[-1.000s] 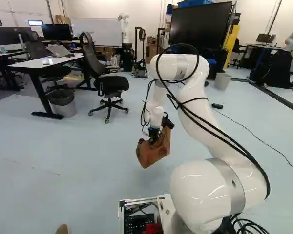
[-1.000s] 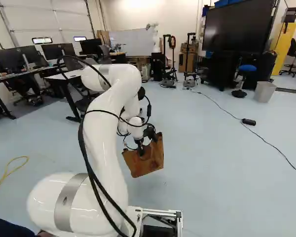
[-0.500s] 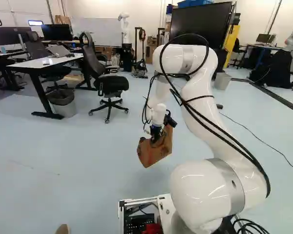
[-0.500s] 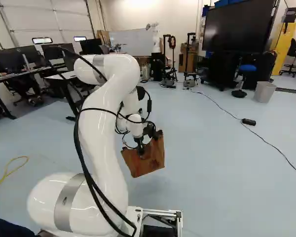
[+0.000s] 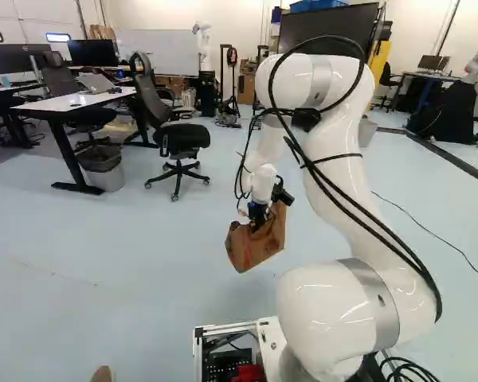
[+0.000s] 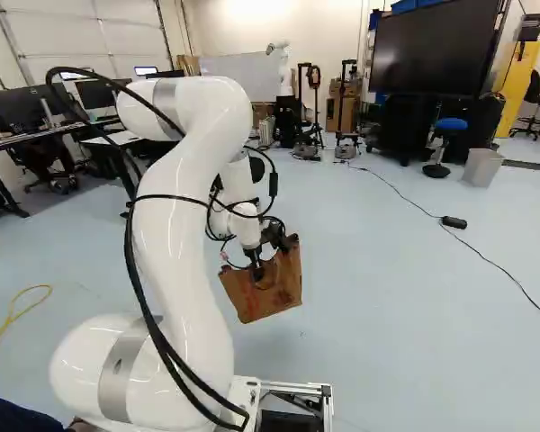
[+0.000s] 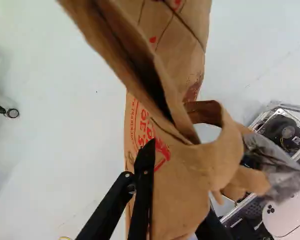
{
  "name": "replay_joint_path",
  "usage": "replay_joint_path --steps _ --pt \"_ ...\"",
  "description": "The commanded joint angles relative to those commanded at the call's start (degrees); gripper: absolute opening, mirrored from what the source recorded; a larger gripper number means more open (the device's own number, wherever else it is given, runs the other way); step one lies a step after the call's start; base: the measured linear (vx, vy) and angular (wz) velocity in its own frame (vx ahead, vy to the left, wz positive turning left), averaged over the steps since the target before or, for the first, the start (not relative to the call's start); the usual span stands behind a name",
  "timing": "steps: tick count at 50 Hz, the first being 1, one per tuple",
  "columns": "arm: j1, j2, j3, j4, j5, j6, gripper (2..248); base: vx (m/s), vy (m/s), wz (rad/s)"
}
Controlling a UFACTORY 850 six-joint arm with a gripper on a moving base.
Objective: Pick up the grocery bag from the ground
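Hanging tilted above the floor (image 5: 175,263) near the front of the base (image 6: 292,387), the brown grocery bag (image 5: 255,245) is grasped by the gripper (image 6: 256,263), its paper pinched between the two fingers. A paper loop (image 7: 227,157) curves out beside them; what the bag contains cannot be made out. Farther off on the left, a lined bin (image 5: 103,175) stands by a desk (image 5: 68,103); far right, a pale bin (image 6: 482,167) stands near a blue stool (image 6: 450,124).

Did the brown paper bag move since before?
Yes, a little. The brown paper bag has shifted toward the right of the left base view, farther from the office chair, moving with the arm.
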Motion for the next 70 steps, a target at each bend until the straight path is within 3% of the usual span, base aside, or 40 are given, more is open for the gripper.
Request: replay_joint_path --steps 70 --pt "-2.8 21.8 16.6 0.0 0.0 0.0 20 0.000 0.000 0.000"
